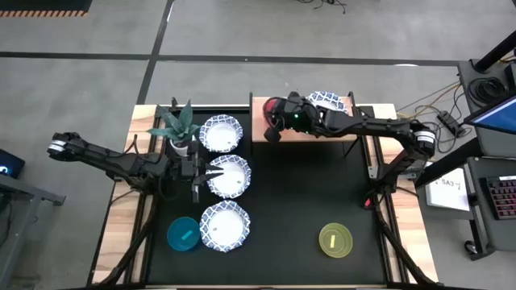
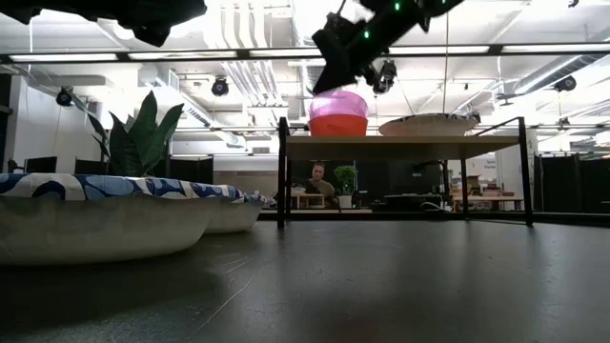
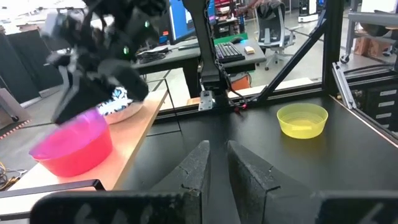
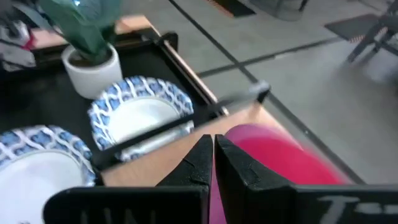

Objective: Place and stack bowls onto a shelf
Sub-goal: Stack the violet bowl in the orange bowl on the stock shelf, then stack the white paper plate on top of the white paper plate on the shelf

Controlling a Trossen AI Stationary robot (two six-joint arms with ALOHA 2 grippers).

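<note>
Pink bowl (image 2: pixel 337 103) in red bowl (image 2: pixel 338 125) on shelf (image 2: pixel 400 144).

The right gripper (image 1: pixel 272 129) hides most of the pink bowl (image 1: pixel 268 111) from above, and the near patterned bowl (image 2: pixel 86 214) is cut off by the low view's edge.

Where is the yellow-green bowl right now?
In the high view, the yellow-green bowl sits alone on the black tabletop, near its front right, far from the shelf.

four white blue-rimmed bowls (image 1: pixel 221 133), four small plain bowls (image 1: pixel 335 240), one shelf (image 1: pixel 260 121), one potted plant (image 1: pixel 179 129)
</note>
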